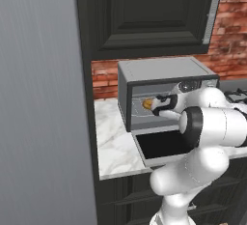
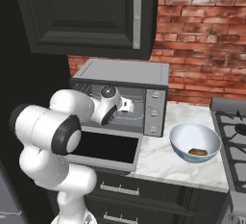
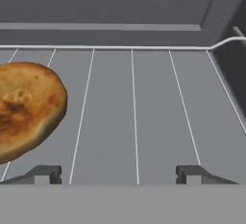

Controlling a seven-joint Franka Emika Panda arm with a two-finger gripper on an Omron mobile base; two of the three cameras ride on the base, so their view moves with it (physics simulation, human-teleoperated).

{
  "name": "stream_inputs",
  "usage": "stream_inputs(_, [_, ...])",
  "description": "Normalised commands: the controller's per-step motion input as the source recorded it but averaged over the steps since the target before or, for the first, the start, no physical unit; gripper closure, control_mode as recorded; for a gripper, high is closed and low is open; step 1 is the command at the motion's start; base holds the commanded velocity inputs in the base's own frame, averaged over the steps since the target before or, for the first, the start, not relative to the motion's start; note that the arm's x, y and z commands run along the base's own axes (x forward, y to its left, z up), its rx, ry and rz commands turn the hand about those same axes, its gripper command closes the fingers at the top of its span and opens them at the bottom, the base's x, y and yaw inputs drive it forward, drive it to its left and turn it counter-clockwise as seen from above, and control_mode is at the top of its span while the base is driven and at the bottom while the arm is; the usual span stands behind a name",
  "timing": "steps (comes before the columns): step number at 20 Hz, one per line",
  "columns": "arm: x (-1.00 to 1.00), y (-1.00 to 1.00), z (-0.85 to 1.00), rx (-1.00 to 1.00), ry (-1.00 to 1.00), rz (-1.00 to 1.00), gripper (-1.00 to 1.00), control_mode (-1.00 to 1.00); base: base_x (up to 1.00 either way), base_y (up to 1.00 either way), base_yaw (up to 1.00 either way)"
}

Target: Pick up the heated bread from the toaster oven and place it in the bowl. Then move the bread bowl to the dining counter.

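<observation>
Hand view, looking along the gripper (image 3: 118, 172) into the toaster oven (image 3: 144, 21): at far left, the bread (image 3: 24, 110) lies on the wire rack (image 3: 134, 117), a golden-brown round partly cut off by the frame edge. Moving right, the two dark fingertips (image 3: 45, 174) stand spread wide with nothing between them. The bread sits left of the left fingertip, outside the gap, so the hand likely needs to shift left before closing. On the counter right of the oven sits the bowl (image 2: 194, 143).
</observation>
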Motion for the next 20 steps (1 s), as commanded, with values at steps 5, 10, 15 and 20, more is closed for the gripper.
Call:
stream_inputs(5, [-1.0, -0.15, -0.05, 0.0, 0.46, -0.06, -1.0, -1.0, 0.0, 0.0, 0.0])
stream_inputs(10, [-1.0, -0.28, -0.11, 0.0, 0.44, -0.04, -1.0, -1.0, 0.0, 0.0, 0.0])
stream_inputs(15, [-0.94, -0.07, -0.08, 0.02, 0.11, -0.01, -1.0, -1.0, 0.0, 0.0, 0.0])
stream_inputs(20, [-0.1, 0.38, 0.57, 0.02, -0.26, -0.02, -1.0, -1.0, 0.0, 0.0, 0.0])
